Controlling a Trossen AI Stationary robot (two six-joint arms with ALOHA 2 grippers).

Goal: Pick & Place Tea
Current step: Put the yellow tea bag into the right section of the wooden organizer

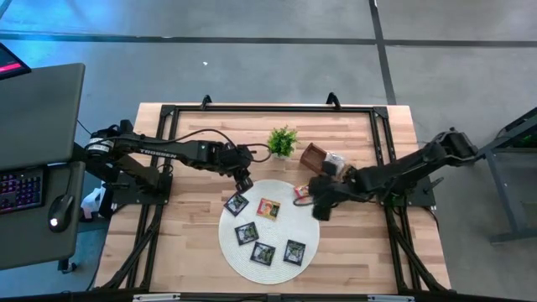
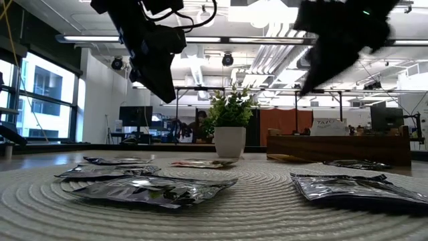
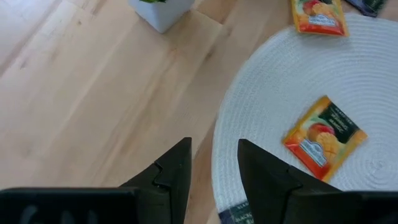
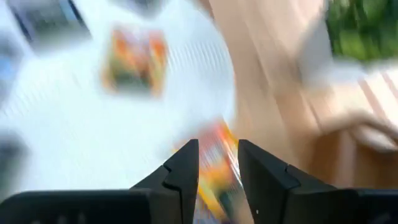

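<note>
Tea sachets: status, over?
Left gripper open, empty, over the mat edge. Right gripper open above an orange sachet at the mat's rim. Five sachets on mat. Nothing blocking.

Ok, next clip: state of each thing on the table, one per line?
Left gripper: open, empty, above the mat's edge.
Right gripper: open, empty, above the mat's right edge.
Black sachets: four, flat on the mat.
Orange sachet: flat on the mat.
Second orange sachet: flat, at the mat's edge.
Round white mat: flat on the table.
Potted plant: upright.
Wooden tray: holds sachets.
</note>
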